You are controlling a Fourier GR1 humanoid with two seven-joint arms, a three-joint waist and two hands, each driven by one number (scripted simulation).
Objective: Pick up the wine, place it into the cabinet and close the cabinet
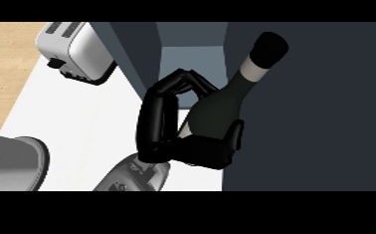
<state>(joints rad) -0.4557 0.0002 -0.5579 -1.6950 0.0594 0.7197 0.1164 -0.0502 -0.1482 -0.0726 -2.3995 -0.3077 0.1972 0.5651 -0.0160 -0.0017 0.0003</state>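
Head view: one black hand (192,148) near centre, forearm (136,177) entering from the lower edge. Left or right hand: cannot tell from this view.

Hand state: fingers (165,106) curled round the wine bottle (220,106), tips meeting near the bottle's shoulder; thumb (236,133) pressed against the opposite side of the body. Bottle gripped between fingers and thumb, palm beside its body.

Wine bottle: dark green body, pale band at the neck, black cap (269,48). Tilted, neck pointing up and to the right in the view. Held off the counter, in front of the cabinet (308,103). Cap overlapping the dark cabinet panel at right. Whether the bottle sits inside the compartment or just in front of it: cannot tell.

Cabinet: dark grey-blue panels, lighter interior (191,58) visible between two panels, above the fingers.

Counter (81,123): white top, left of the cabinet. Toaster (77,51) at upper left, white and silver, black knob on its side, well apart from the hand. Grey round object (21,163) at the left edge, partly cut off; identity unclear.
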